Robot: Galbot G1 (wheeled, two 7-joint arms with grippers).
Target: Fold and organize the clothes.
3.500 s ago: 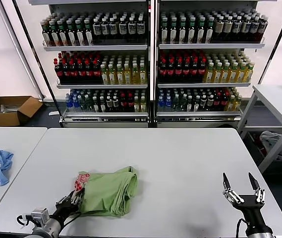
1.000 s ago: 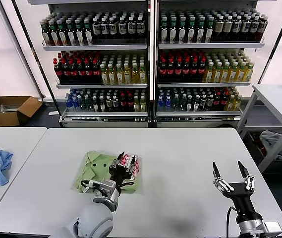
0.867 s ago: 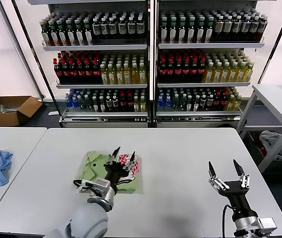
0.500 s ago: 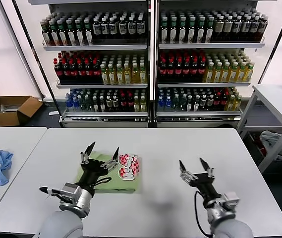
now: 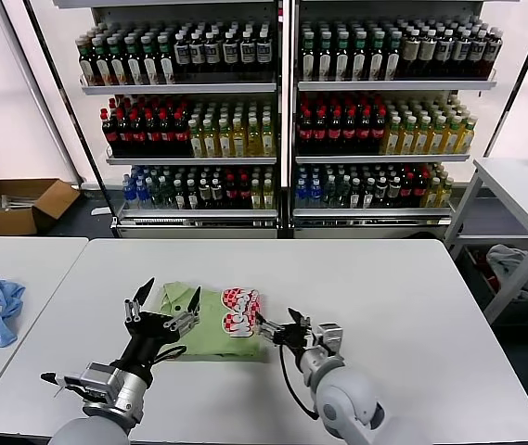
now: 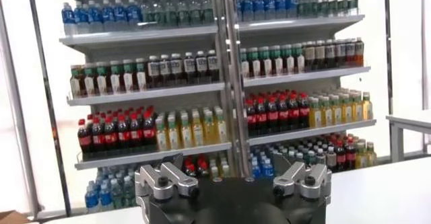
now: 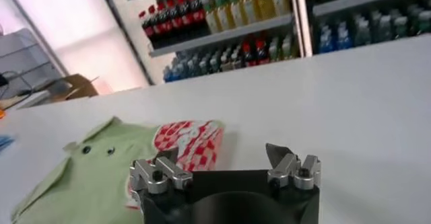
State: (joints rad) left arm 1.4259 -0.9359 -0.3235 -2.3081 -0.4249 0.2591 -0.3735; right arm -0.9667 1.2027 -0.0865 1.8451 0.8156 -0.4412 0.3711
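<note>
Two grippers: both work over one shirt, neither holding it.
Head view, shirt (image 5: 210,321): folded into a green block on the table (image 5: 412,306), nearer its left edge than its right, about midway between front and back; collar at the block's left end, red-and-white print (image 5: 239,311) at its right end.
Head view, left gripper (image 5: 162,309): raised above the collar end, jaws wide apart, empty.
Head view, right gripper (image 5: 276,325): low, just beside the print end, pointing at it, jaws apart.
Left wrist view: only its fingers (image 6: 166,179) and bottle shelves (image 6: 202,87); shirt out of sight.
Right wrist view: shirt (image 7: 94,178) and print (image 7: 188,140) lie just ahead of the open fingers (image 7: 156,173).
Doing it well: slide the right jaws under every layer at the print edge before closing, so the fold carries over whole; keep the left clear or press the collar end flat.
</note>
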